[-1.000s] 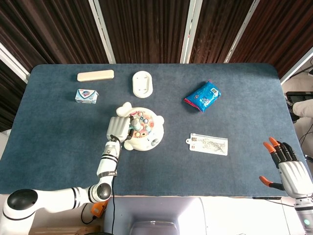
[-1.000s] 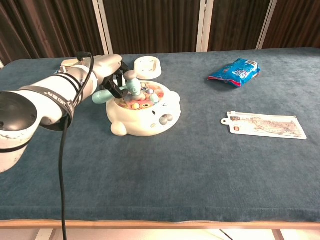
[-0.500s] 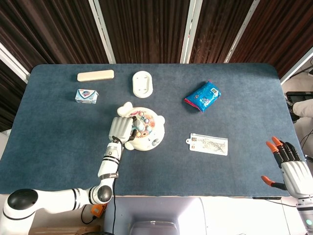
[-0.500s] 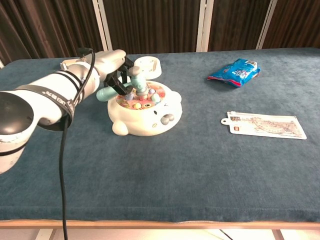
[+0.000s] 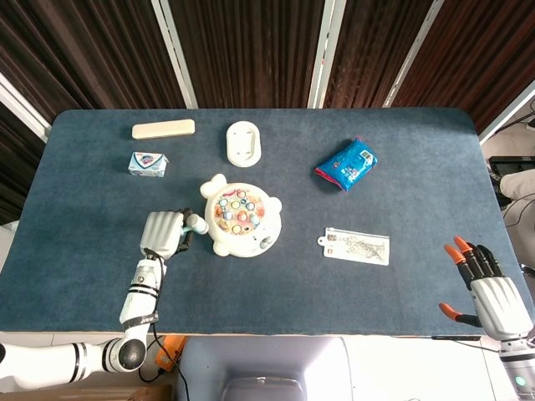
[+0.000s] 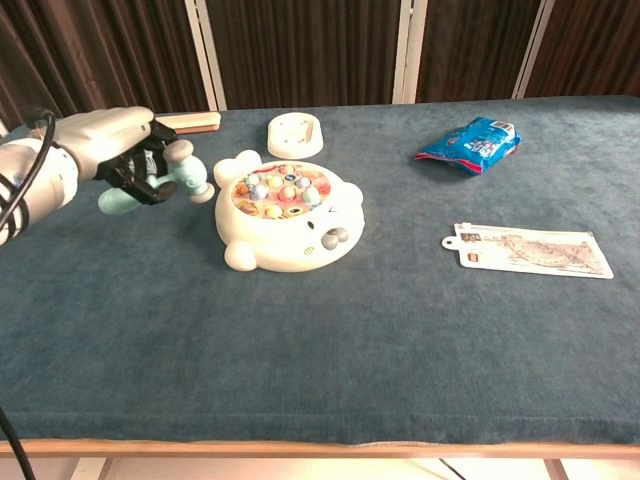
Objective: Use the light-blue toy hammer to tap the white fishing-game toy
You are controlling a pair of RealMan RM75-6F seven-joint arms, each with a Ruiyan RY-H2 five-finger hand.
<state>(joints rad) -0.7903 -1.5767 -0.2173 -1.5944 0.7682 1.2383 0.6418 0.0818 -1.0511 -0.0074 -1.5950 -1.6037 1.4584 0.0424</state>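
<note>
Left of the round white fishing-game toy [image 6: 288,218], left hand [image 6: 110,150] grips light-blue hammer [image 6: 160,183].

A table [image 5: 100,267] covered in dark blue cloth is carrying everything here. The white fishing-game toy [image 5: 242,220] is sitting near its centre. At twelve o'clock from the toy, a white oval dish [image 5: 244,143] is lying close by. Toward ten o'clock, a small blue-and-white box [image 5: 148,164] is resting, with a pale wooden block [image 5: 163,129] lying just beyond it near the far edge. At two o'clock a blue snack packet [image 5: 346,164] is lying tilted. At four o'clock a flat printed card [image 5: 357,246] is lying on the cloth.
</note>
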